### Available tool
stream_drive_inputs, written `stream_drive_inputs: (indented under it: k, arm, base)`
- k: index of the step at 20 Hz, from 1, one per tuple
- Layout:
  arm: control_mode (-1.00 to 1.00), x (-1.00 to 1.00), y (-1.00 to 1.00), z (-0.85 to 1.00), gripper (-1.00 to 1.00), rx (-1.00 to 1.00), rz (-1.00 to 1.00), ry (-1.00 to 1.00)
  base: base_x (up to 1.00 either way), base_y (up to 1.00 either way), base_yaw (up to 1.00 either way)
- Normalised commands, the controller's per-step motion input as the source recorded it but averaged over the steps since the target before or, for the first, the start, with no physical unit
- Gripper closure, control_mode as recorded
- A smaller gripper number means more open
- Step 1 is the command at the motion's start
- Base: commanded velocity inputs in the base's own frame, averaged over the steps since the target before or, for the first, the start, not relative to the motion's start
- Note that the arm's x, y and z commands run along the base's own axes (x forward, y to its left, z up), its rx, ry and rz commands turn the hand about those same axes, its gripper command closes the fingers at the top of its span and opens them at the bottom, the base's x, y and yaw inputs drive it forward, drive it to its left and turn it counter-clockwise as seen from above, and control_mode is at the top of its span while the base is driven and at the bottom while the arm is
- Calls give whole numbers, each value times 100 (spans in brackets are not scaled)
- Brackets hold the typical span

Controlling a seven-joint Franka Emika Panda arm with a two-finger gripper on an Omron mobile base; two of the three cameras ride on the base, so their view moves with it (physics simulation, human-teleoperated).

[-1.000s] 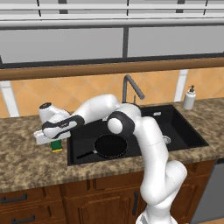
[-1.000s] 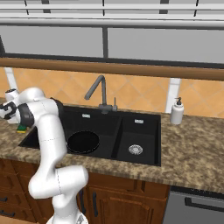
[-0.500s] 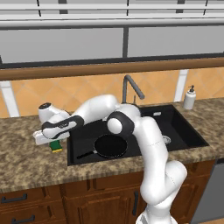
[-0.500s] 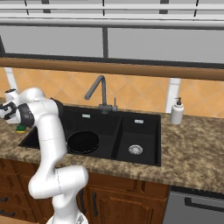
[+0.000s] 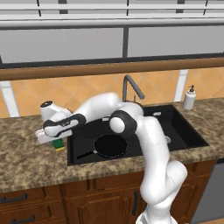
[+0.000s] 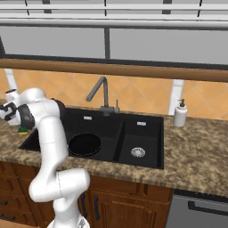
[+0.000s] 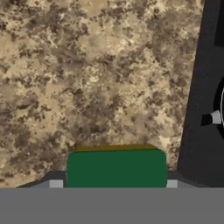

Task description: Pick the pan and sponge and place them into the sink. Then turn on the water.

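The pan [image 5: 110, 145] lies in the sink's [image 5: 183, 131] large basin. The sponge [image 7: 116, 168] sits on the counter [image 7: 87, 78] beside the sink, the jaws pinching its two ends.

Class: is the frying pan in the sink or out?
In. The frying pan lies on the floor of the sink's large basin.

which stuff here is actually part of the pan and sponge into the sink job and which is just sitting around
Part of the job:
- pan, already in the large basin of the sink
- sponge, on the counter left of the sink, between the fingers of the gripper

Just sitting around:
- faucet, no water running
- soap dispenser
- granite counter
- cabinet drawers
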Motion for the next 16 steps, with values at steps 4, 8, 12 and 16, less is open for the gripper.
stream_drive_inputs:
  k: [4, 8, 12, 16]
  arm:
    - [-100, -17, -63, 5, 100, 0, 0, 0]
    - [-100, -10, -66, 0, 100, 0, -2, 0]
    - [-100, -2, -79, 0, 100, 0, -6, 0]
    - [-100, 0, -81, 0, 100, 0, -9, 0]
  base:
    - [0, 0, 0]
    - [0, 0, 0]
    - [0, 0, 0]
    - [0, 0, 0]
